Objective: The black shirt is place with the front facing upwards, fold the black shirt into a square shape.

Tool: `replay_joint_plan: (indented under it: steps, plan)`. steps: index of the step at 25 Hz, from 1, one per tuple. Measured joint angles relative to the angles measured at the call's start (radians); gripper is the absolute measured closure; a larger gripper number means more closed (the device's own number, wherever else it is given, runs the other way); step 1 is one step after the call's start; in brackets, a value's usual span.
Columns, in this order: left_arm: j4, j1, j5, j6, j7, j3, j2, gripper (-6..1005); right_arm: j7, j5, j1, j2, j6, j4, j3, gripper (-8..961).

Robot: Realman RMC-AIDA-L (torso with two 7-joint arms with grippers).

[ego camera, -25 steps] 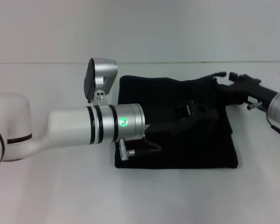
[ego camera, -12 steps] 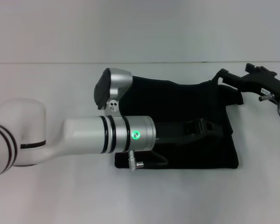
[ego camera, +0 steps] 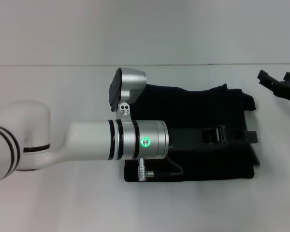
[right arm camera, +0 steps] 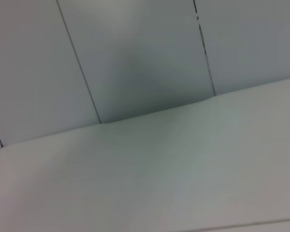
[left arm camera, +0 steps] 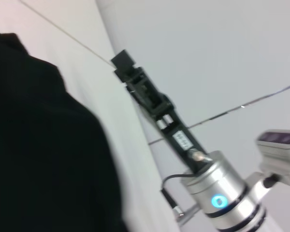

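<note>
No lettering, label or number can be read anywhere.

A plain white flat counter (ego camera: 63, 203) carries the large black cloth shirt (ego camera: 193, 106), which lies folded into a rough rectangle.

L gripper (ego camera: 251, 137) above the table, reaching right (R gripper (ego camera: 280, 83) also above it).

plain black shirt (ego camera: 193, 104), white table (ego camera: 63, 203) — black right gripper (ego camera: 279, 83)
</note>
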Motion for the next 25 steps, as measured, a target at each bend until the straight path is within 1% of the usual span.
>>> replay_joint_plan:
  steps: [6, 7, 10, 11, 13, 14, 15, 16, 17, 18, 19, 21, 22, 24, 25]
  plan:
    - [0.009, 0.015, -0.003, 0.033, 0.001, -0.006, 0.001, 484, 0.009, -0.001, -0.007, 0.003, -0.007, 0.025, -0.002, 24]
    - [0.020, 0.022, -0.004, 0.053, 0.001, -0.008, 0.003, 463, 0.020, -0.001, -0.009, 0.003, -0.009, 0.026, -0.001, 24]
    - [0.107, 0.064, -0.003, 0.168, 0.016, -0.009, 0.009, 401, 0.121, -0.011, -0.015, -0.004, -0.014, 0.021, -0.007, 24]
    - [0.154, 0.089, -0.002, 0.217, 0.036, -0.007, 0.010, 380, 0.175, -0.023, -0.015, -0.010, -0.018, 0.014, -0.016, 24]
    - [0.262, 0.152, -0.002, 0.290, 0.086, -0.007, 0.013, 338, 0.314, -0.070, -0.017, -0.029, -0.041, -0.001, -0.045, 24]
    - [0.319, 0.191, -0.001, 0.317, 0.114, -0.006, 0.014, 318, 0.414, -0.106, -0.020, -0.045, -0.072, -0.016, -0.070, 24]
    - [0.319, 0.191, -0.001, 0.317, 0.114, -0.006, 0.014, 297, 0.513, -0.142, -0.023, -0.062, -0.105, -0.032, -0.097, 24]
    - [0.382, 0.238, -0.003, 0.333, 0.139, -0.007, 0.019, 276, 0.628, -0.183, -0.025, -0.081, -0.146, -0.049, -0.121, 24]
    - [0.488, 0.321, -0.004, 0.332, 0.192, -0.009, 0.034, 242, 0.734, -0.221, -0.027, -0.101, -0.184, -0.067, -0.143, 24]
    - [0.517, 0.354, -0.004, 0.322, 0.219, -0.010, 0.046, 207, 0.839, -0.260, -0.027, -0.122, -0.227, -0.082, -0.162, 24]
    - [0.538, 0.373, -0.004, 0.315, 0.239, -0.012, 0.054, 173, 0.928, -0.295, -0.028, -0.145, -0.262, -0.096, -0.176, 24]
    - [0.573, 0.435, -0.006, 0.285, 0.309, -0.025, 0.093, 104, 1.079, -0.360, -0.028, -0.188, -0.330, -0.108, -0.195, 24]
    - [0.572, 0.450, -0.007, 0.274, 0.325, -0.033, 0.105, 70, 1.154, -0.395, -0.027, -0.212, -0.364, -0.110, -0.204, 24]
    - [0.566, 0.485, -0.008, 0.234, 0.353, -0.066, 0.132, 54, 1.245, -0.448, -0.021, -0.239, -0.409, -0.111, -0.213, 23]
    - [0.564, 0.499, -0.009, 0.209, 0.356, -0.088, 0.137, 46, 1.283, -0.474, -0.019, -0.249, -0.425, -0.112, -0.216, 23]
